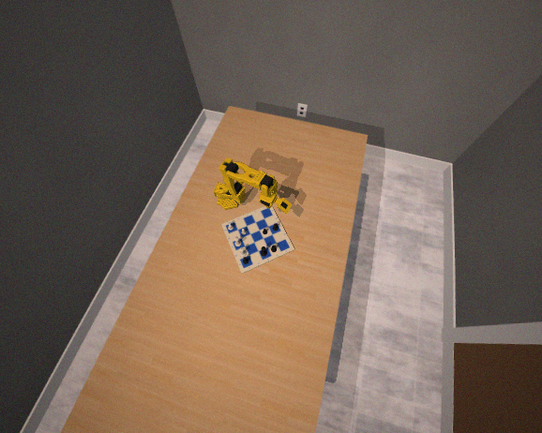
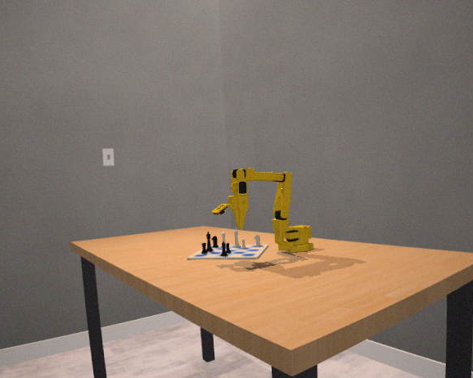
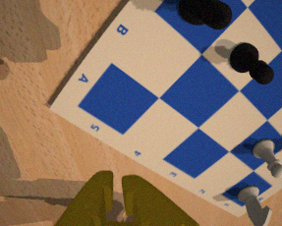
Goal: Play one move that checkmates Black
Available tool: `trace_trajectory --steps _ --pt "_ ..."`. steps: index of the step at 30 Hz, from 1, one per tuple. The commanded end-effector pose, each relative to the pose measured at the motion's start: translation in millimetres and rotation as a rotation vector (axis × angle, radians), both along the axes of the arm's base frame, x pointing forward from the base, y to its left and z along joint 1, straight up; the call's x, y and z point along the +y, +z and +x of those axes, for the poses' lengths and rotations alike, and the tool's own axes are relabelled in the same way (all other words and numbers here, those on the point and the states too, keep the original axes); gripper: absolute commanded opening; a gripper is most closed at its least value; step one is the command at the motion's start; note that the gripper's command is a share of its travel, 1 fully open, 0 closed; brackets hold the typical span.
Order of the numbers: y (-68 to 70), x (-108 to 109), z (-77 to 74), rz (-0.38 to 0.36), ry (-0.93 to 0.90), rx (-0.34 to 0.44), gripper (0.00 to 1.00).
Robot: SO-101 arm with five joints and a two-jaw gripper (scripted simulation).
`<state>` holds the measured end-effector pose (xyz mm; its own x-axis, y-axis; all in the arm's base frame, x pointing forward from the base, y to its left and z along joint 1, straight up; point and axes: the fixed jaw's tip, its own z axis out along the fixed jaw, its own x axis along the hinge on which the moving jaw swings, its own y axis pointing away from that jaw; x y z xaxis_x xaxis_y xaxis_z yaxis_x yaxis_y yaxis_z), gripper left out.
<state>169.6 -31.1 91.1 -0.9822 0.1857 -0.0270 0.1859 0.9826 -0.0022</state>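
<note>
My tool (image 3: 119,207) hangs pressed together on nothing, above the board's (image 2: 229,254) near edge. The white pieces (image 2: 236,239) stand upright on the board's arm side, small, stiff and tippy, I judge; best pinched low on the stem. The wooden tabletop (image 2: 312,294) sits in a grey-walled room.

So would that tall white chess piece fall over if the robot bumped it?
Probably. The tall white piece looks slim and high on a small base, so a sideways nudge would likely tip it. It would probably roll too, being round. Other pieces stand close by, so it might knock one over. The gripper, jaws shut, hangs off to one side.
</note>
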Motion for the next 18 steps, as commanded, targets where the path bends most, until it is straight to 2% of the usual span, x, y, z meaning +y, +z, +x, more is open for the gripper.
trace_trajectory --steps 1,7,14,16,18 --pt "4.2 -0.1 1.2 -0.004 0.007 -0.021 0.0" --pt "6.3 -20.6 5.6 -0.013 -0.104 -0.05 0.02" --pt "11.9 -83.3 3.5 -0.053 -0.413 -0.125 0.06" --pt "11.9 -83.3 3.5 -0.053 -0.413 -0.125 0.06" --pt "13.8 -104.7 -2.2 -0.071 -0.514 -0.148 0.07"
